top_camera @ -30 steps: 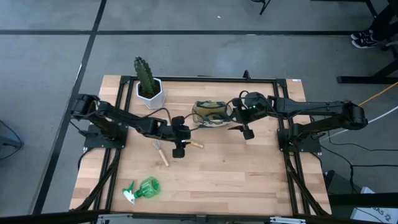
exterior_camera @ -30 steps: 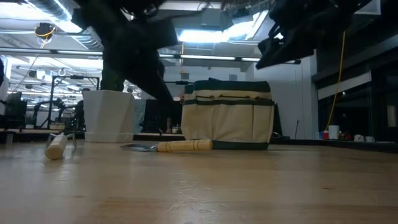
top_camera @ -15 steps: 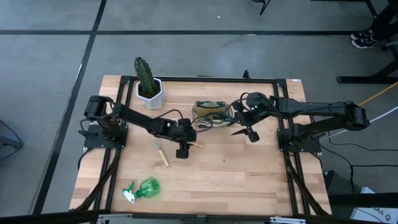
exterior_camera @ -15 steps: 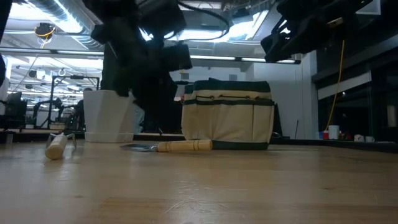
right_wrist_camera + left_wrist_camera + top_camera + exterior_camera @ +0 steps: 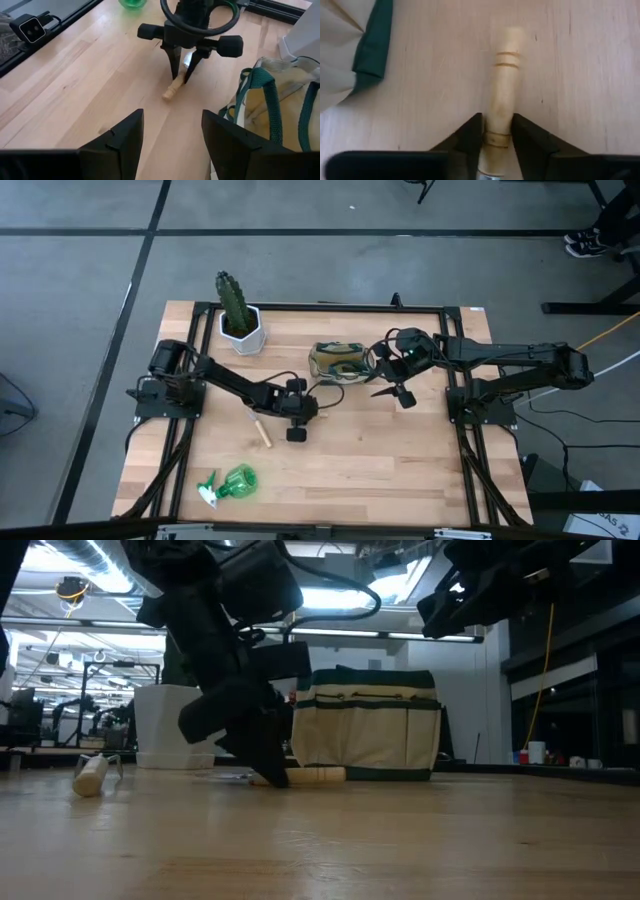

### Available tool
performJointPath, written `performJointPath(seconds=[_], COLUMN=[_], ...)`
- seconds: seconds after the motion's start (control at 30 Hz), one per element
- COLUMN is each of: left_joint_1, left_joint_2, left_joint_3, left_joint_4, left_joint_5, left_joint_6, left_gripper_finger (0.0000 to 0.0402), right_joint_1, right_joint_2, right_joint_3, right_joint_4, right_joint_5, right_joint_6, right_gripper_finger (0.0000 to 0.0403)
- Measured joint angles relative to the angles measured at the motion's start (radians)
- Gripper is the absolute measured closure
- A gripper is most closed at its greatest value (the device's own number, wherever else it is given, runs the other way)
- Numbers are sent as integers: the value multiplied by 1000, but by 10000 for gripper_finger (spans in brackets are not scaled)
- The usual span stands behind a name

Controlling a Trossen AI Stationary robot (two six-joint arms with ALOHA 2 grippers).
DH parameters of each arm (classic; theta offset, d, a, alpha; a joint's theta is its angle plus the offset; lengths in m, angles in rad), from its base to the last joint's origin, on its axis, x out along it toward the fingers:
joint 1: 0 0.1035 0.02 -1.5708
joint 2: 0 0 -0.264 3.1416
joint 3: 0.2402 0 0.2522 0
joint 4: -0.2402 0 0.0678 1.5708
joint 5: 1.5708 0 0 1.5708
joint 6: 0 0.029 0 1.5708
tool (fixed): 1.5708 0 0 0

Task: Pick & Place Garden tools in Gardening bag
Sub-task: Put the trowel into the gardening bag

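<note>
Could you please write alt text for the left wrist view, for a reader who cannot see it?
The left gripper has its two dark fingers on either side of a trowel's wooden handle, which lies on the wooden table. A corner of the gardening bag, cream with a green edge, shows near the handle.

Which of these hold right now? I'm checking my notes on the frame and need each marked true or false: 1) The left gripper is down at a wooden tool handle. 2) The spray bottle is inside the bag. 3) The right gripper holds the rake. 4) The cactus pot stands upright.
1) True: the left gripper has its fingers on either side of the trowel handle on the table.
2) False: the spray bottle lies on the table, away from the gardening bag.
3) False: the right gripper is open and empty, above the table by the bag.
4) True: the cactus pot stands upright.
</note>
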Motion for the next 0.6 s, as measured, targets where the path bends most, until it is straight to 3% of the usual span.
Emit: performJointPath(seconds=[0.1,0.3,0.6], left_joint_1=[-16,-41,-51], left_joint_2=[-5,-5,-117], left_joint_3=[-1,12,39], left_joint_4=[-1,-3,73], left_joint_5=[-7,-4,-163], left_joint_6=[-37,-152,-88], left_gripper_finger=[343,343,343], right_joint_1=[0,0,0], right_joint_2=[0,0,1], right_joint_3=[0,0,0], right_joint_4=[0,0,-8], right_joint_5=[0,0,0], right_joint_6=[15,50,73], right_gripper_finger=[201,201,201])
